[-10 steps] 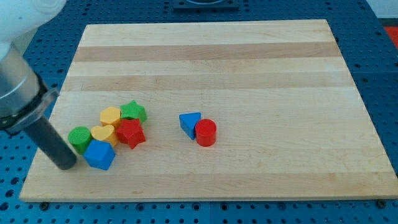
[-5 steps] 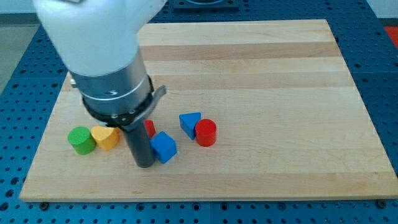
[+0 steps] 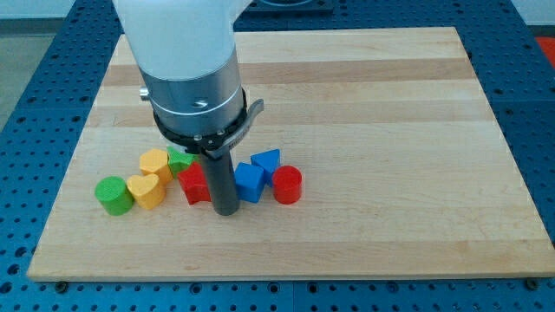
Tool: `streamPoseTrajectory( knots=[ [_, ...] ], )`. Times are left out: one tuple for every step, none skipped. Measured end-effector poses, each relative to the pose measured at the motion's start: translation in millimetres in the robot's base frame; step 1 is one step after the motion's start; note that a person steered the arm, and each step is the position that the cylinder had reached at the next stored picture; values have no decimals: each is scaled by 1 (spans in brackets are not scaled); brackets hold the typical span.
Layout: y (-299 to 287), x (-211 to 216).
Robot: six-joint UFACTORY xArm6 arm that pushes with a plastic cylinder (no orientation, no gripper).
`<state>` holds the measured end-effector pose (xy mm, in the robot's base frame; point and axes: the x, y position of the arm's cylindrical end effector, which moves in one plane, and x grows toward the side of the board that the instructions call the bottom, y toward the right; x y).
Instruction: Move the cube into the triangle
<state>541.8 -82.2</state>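
Observation:
The blue cube (image 3: 250,182) lies on the wooden board (image 3: 364,104), touching the blue triangle (image 3: 267,161) just above and right of it. The red cylinder (image 3: 287,185) stands right beside both. My tip (image 3: 225,210) rests on the board at the cube's lower left edge, against it. The rod and the arm above it hide part of the blocks to the left.
Left of my tip lies a cluster: a red star-shaped block (image 3: 194,185), a green block (image 3: 180,159) partly hidden, a yellow hexagon-like block (image 3: 154,162), a yellow heart-like block (image 3: 145,191) and a green cylinder (image 3: 112,195).
My tip has pushed the blue cube from the cluster at the left rightward and up, until it touches the blue triangle. The triangle has shifted slightly up and right.

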Motion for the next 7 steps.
streamPoseTrajectory(
  knots=[
    [-4, -6],
    [-4, -25],
    [-4, -42],
    [9, -51],
    [26, -53],
    [24, -55],
    [10, -40]
  ],
)
